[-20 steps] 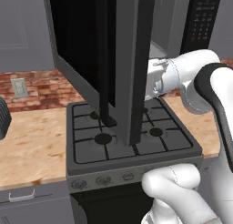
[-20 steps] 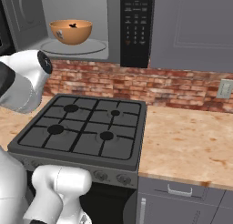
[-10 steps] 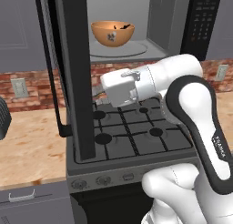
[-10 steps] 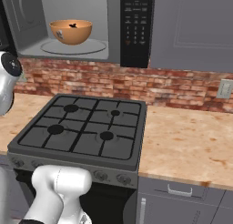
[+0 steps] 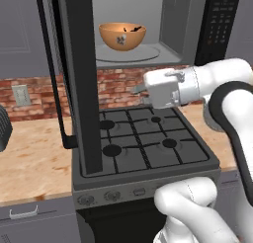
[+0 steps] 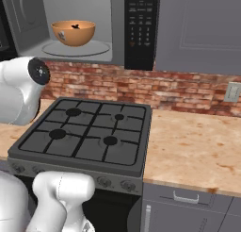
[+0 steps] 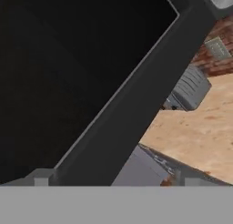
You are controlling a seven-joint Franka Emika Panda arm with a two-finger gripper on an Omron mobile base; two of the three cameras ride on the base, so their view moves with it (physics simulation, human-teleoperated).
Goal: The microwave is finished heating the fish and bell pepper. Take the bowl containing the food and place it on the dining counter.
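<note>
We see the bowl (image 5: 122, 36) on the turntable inside the open microwave (image 6: 141, 28), above the stove (image 6: 87, 136). Our pincer (image 5: 139, 89) hangs below; it is wide open.

The microwave (image 6: 141, 28) has a little clock on top of its keypad, too blurry to read.
</note>
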